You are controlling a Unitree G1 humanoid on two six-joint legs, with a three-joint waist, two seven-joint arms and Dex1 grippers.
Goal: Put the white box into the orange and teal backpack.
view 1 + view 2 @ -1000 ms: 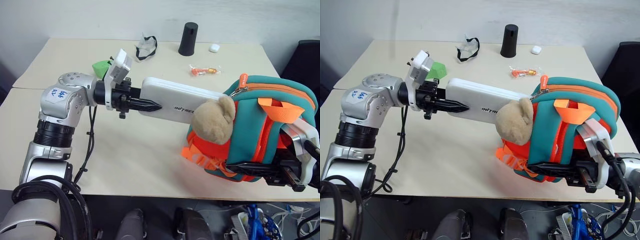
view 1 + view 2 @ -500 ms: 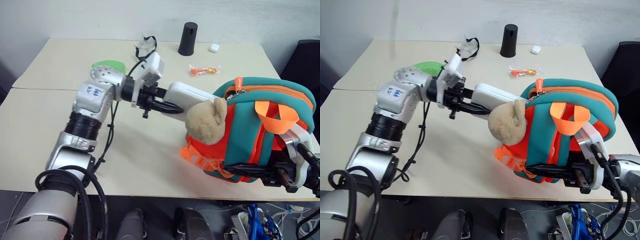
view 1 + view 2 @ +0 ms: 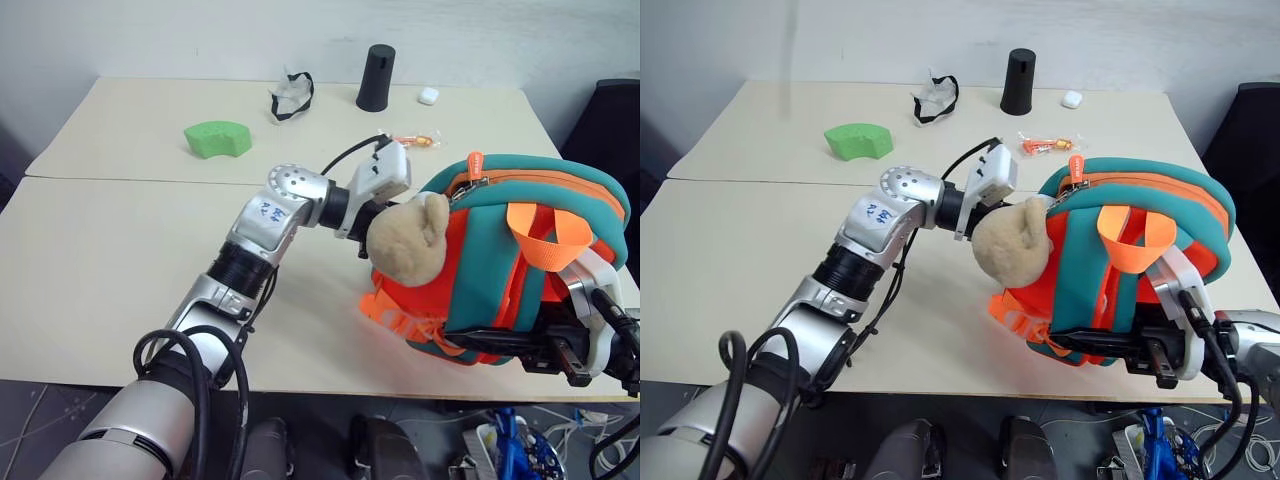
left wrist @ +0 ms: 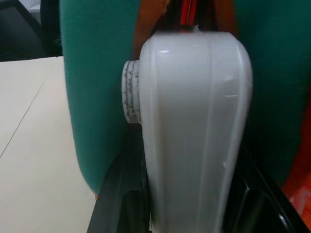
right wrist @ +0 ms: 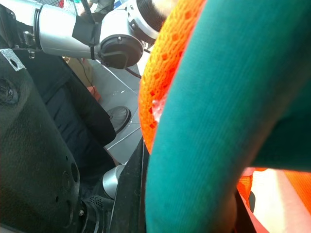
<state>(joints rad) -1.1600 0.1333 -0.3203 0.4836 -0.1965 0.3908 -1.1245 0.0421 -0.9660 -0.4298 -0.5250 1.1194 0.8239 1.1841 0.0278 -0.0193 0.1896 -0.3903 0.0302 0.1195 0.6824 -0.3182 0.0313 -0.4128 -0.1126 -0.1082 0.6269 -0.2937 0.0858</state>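
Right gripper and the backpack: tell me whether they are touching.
Touching. In the right wrist view, the right gripper is clamped on the orange and teal backpack, whose fabric lies against its fingers.

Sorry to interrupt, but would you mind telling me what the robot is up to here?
It is loading a white box into the orange and teal backpack on the table. The left gripper holds the box at the bag's opening, behind the teddy bear. The right gripper is shut on the backpack.

left arm: silver segments, black ribbed joints | black cables | white wrist block | blue-marked sticker
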